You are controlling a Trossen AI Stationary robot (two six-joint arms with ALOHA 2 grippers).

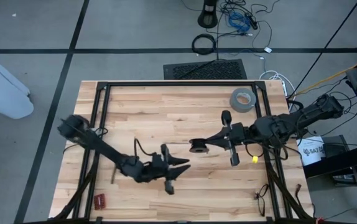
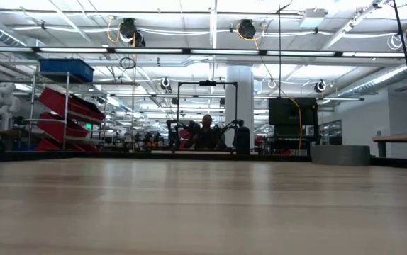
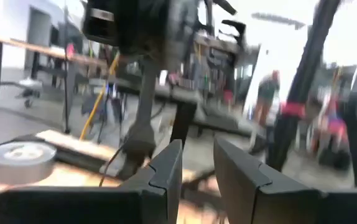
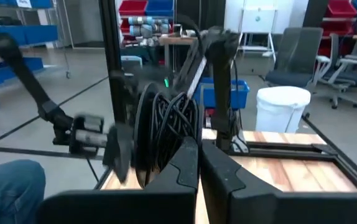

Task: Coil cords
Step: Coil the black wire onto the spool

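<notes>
Near the grey tape roll (image 1: 243, 99) on the bench (image 1: 135, 106), right gripper (image 1: 198, 146) jaws are clamped on the coiled cords (image 4: 166, 134); left gripper (image 1: 181, 165) jaws stand slightly apart, empty.

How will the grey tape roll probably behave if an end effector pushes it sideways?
The grey tape roll lies flat on the wooden table, so it would likely slide, not roll. Its thick ring shape suggests it stays stiff. Set on edge, it could roll away.
</notes>
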